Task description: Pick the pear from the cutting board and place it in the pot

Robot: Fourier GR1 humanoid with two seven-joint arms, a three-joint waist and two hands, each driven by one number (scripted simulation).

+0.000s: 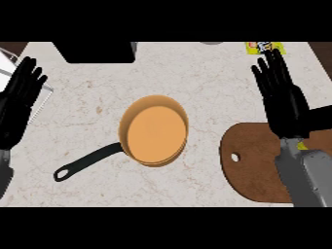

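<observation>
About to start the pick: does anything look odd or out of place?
The pear is mostly hidden on the cutting board; the open right robot hand and its forearm cover part of it, with only a yellow sliver by the wrist. Nothing looks spilled.

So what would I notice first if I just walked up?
The orange pan sits in the middle of the counter, its black handle pointing lower left. Then the open left robot hand at the left edge and the open right robot hand by the brown cutting board at the lower right.
</observation>
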